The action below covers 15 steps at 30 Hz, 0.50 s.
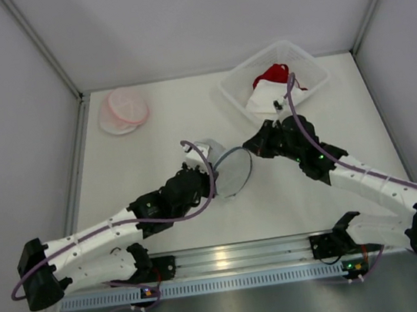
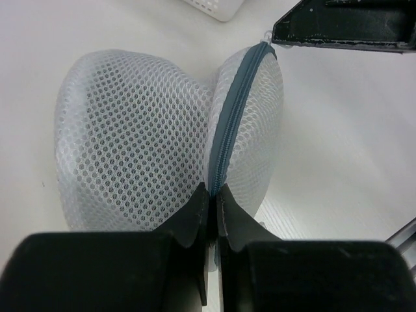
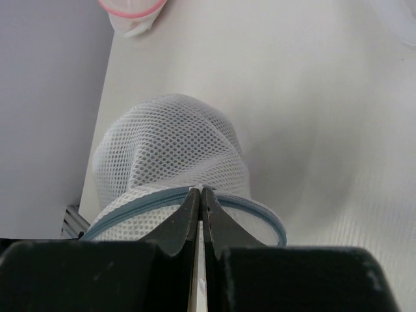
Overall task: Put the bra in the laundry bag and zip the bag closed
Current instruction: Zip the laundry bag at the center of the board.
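Pinching from both sides: the left gripper has its jaws clamped on the grey zipper seam of the laundry bag, and the right gripper is squeezed tight on the zipper rim opposite, mid-table. A second, pink-rimmed laundry bag lies well apart near the far-left corner.

White honeycomb-mesh laundry bag; grey-blue zipper.

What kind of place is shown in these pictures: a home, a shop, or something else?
Probably a robot test booth, not a home: a white table enclosed by plain grey panels, a left arm and a right arm bolted to a metal rail, and props such as a mesh laundry bag.
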Available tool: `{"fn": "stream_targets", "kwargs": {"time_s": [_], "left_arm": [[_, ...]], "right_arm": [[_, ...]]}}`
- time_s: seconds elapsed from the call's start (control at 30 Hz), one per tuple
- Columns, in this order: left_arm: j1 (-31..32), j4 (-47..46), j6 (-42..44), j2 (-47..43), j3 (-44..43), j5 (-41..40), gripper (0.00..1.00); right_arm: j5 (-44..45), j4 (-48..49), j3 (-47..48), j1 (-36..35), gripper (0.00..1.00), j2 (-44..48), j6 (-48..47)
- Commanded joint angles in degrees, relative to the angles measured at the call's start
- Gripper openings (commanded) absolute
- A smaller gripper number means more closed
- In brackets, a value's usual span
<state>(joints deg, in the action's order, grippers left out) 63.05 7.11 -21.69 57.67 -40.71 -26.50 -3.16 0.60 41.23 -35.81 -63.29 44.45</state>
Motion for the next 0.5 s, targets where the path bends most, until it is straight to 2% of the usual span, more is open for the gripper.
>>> {"fn": "stream_targets", "kwargs": {"time_s": [0.0,0.03,0.13,0.23,0.3,0.47], "left_arm": [[-0.03,-3.80,1.90,0.41,-0.94,3.01,0.15],[-0.03,-2.56,2.61,1.38,-2.08,3.82,0.38],[-0.03,2.54,7.09,4.99,-7.62,6.54,0.55],[-0.03,5.00,12.10,6.40,-12.45,5.42,0.83],[-0.03,5.54,14.91,7.10,-15.69,2.96,0.90],[-0.12,4.49,18.53,11.92,-21.42,3.29,0.95]], "right_arm": [[1.23,1.15,-0.27,1.45,0.00,2.11,-2.43],[0.96,1.50,-0.19,1.36,0.00,2.90,-3.22],[0.35,1.42,0.78,1.18,0.00,3.61,-6.11],[-0.44,1.07,1.74,1.10,0.00,3.87,-7.70],[-0.71,1.50,1.57,1.01,0.00,4.22,-8.32],[0.26,1.42,0.17,0.75,0.00,5.54,-7.27]]}}
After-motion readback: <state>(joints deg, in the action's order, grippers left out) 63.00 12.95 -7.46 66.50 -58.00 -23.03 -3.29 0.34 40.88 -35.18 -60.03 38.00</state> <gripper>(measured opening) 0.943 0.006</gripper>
